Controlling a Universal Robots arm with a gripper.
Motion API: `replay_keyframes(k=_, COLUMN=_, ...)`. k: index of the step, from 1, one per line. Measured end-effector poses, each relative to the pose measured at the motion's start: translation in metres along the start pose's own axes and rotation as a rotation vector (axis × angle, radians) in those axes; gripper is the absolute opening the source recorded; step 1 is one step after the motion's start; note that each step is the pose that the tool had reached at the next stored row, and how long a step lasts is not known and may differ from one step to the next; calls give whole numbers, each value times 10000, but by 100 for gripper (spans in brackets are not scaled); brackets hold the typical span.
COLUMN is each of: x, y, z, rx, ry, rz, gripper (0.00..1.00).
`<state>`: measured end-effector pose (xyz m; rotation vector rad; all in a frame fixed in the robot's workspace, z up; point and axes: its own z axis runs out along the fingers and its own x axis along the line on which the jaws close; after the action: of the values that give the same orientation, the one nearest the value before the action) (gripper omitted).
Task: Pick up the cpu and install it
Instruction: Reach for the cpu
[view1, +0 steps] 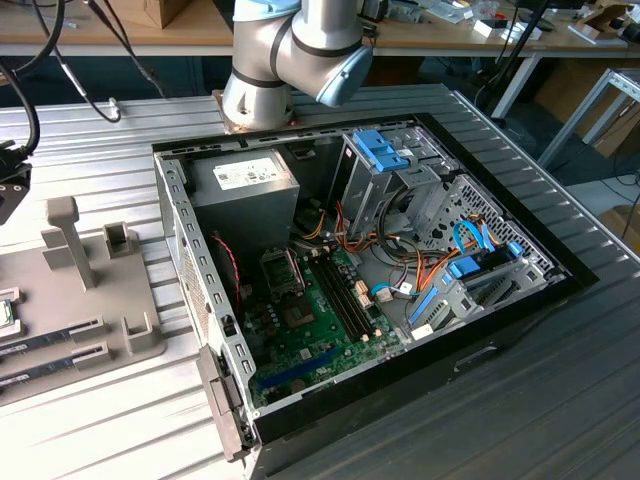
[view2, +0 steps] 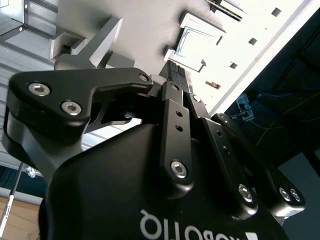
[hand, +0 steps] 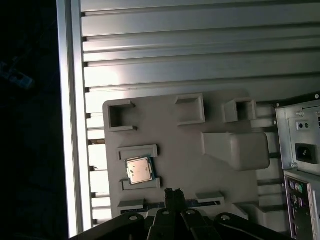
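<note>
Handling note: the cpu (view1: 5, 311) is a thin, stiff, light square with a metal lid on a green board. I'd judge the smooth lid slippery and the underside contacts fragile, so no dragging and no hard squeeze. Best hold looks like two opposite edges of the board rim, pads square to them, light force. Working from the exterior view's left: the cpu lies flat, lid up, at that view's left edge, in a seat of the grey tray (view1: 140, 335), which sits on the ribbed metal desk (view1: 120, 430). The open computer case (view1: 178, 215) stands beside the tray toward the exterior view's right. The socket (view1: 283, 270) on the board inside is well apart from the cpu and looks unfilled. In the first wrist view the cpu (hand: 139, 170) sits between two low stops of the tray (hand: 210, 170), and the two edges not facing the stops are free; those are the ones to take. Pincer (hand: 172, 193) is closed with nothing between the tips, and the second wrist view shows the pincer (view2: 175, 72) the same. It is over the tray, just beside the cpu's seat and off to one side, clear of the cpu and not centred on it. Height above the tray: can't tell.
</note>
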<state>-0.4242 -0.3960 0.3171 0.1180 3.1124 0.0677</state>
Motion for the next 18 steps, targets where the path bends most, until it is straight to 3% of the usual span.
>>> replay_keyframes(k=18, x=71, y=-9, z=91, rx=-1, ry=-1, rz=-1, gripper=11)
